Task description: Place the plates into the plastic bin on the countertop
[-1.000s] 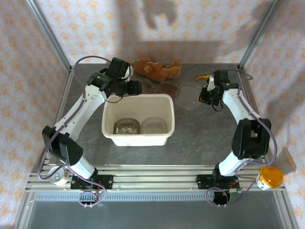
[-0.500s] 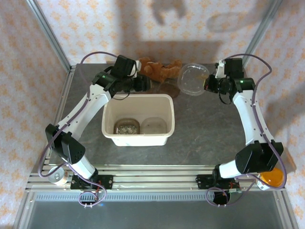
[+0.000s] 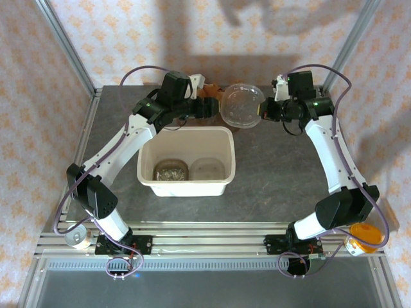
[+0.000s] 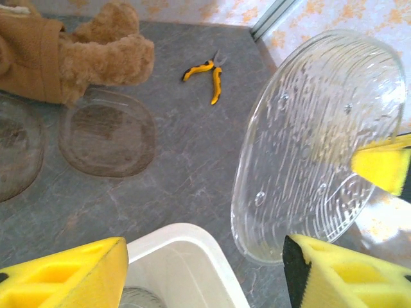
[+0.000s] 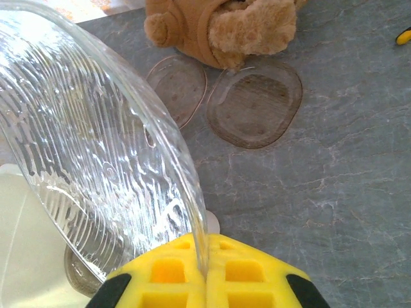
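Beyond the bin (image 3: 186, 187) — right end effector (image 3: 263, 111) tight on plate (image 3: 241, 106) (tilted)

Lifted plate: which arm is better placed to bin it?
Left. The right gripper is shut on the rim of the clear plate, holding it tilted just past the plastic bin; the left gripper is open and empty.

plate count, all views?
5. One plate is held tilted in the right hand. Two plates lie in the bin. Two more sit on the countertop beside the teddy bear. Others may be hidden.
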`<state>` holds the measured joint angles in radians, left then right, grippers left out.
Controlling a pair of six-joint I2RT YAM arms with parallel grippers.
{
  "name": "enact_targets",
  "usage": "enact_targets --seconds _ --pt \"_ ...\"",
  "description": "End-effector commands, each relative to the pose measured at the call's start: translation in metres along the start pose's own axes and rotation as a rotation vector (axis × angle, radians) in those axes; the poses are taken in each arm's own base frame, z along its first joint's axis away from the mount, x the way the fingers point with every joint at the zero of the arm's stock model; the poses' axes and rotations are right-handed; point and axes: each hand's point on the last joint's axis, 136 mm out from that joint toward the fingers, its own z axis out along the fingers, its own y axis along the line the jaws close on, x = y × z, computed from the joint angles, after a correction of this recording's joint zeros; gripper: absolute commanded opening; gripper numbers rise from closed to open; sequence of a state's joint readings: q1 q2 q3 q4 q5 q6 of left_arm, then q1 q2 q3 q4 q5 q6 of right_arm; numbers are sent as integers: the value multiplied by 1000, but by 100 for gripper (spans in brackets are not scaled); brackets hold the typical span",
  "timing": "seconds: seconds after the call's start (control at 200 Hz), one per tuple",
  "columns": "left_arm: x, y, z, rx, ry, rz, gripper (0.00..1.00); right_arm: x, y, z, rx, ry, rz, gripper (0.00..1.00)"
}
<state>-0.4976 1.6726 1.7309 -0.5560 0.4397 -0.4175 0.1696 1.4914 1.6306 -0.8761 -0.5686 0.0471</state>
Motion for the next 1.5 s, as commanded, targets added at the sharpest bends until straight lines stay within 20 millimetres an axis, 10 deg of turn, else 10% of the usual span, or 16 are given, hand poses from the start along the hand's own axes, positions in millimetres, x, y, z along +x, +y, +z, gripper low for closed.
enact_targets --seconds 0.0,0.27,0.806,1.306,1.436,1.496 --pt "-1 -10 7 51 -3 25 66 2 13 3 -58 16 -8 0" --pt "0 -1 24 6 37 3 63 4 22 7 -97 30 -22 0" --pt "1 -4 32 7 74 17 19 8 25 18 -115 71 -16 0" --pt "6 -2 31 -26 118 40 2 11 31 23 -136 96 -19 0" --pt "4 -2 22 -48 107 59 0 11 31 20 -137 87 -29 16" --pt "2 -2 17 -48 97 64 0 8 30 18 -128 62 -32 42"
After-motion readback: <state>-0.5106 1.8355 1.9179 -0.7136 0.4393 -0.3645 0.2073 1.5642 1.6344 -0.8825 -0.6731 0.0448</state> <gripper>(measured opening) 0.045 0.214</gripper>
